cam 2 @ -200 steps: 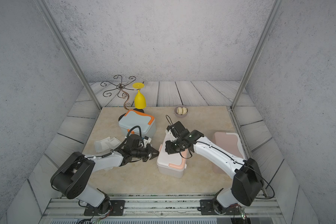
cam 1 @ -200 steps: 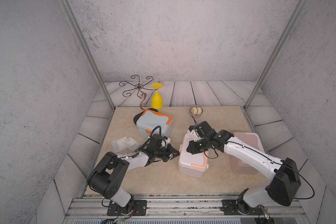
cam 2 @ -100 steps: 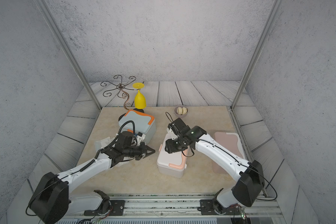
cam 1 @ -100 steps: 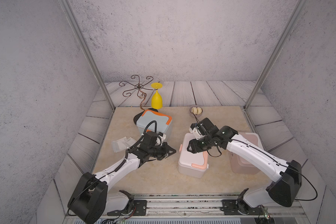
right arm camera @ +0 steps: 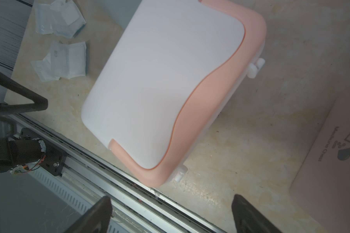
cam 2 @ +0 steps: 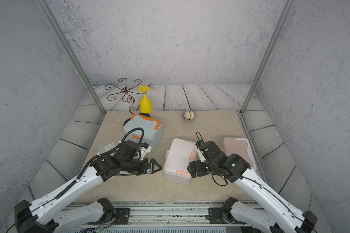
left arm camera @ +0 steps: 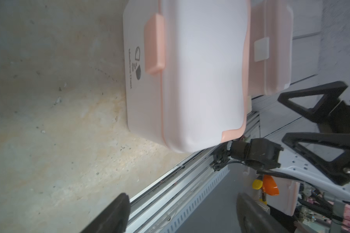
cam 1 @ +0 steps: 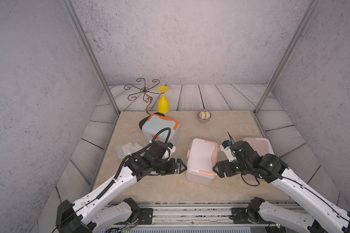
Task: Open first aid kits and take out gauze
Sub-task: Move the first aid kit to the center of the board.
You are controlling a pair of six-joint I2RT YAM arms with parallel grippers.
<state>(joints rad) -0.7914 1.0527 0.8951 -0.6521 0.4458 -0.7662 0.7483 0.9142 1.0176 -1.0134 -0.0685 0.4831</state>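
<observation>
The white first aid kit with peach trim sits mid-table with its lid down. My left gripper stands open just off its left side, holding nothing. My right gripper is open by the kit's near right corner, also holding nothing. The grey-blue kit with orange trim stands lidded behind the left arm. The pink kit lies at the right, partly hidden by the right arm. Gauze packets lie at the table's left.
An upturned yellow goblet hangs on a curly wire stand at the back left. A small grey bowl sits at the back middle. A metal rail runs along the front edge. Slanted frame posts flank the table.
Both grippers have gone from shut to open. The right gripper came off the white kit's lid and rose toward its near right corner. The left arm drew back and up, its gripper still left of the kit.
</observation>
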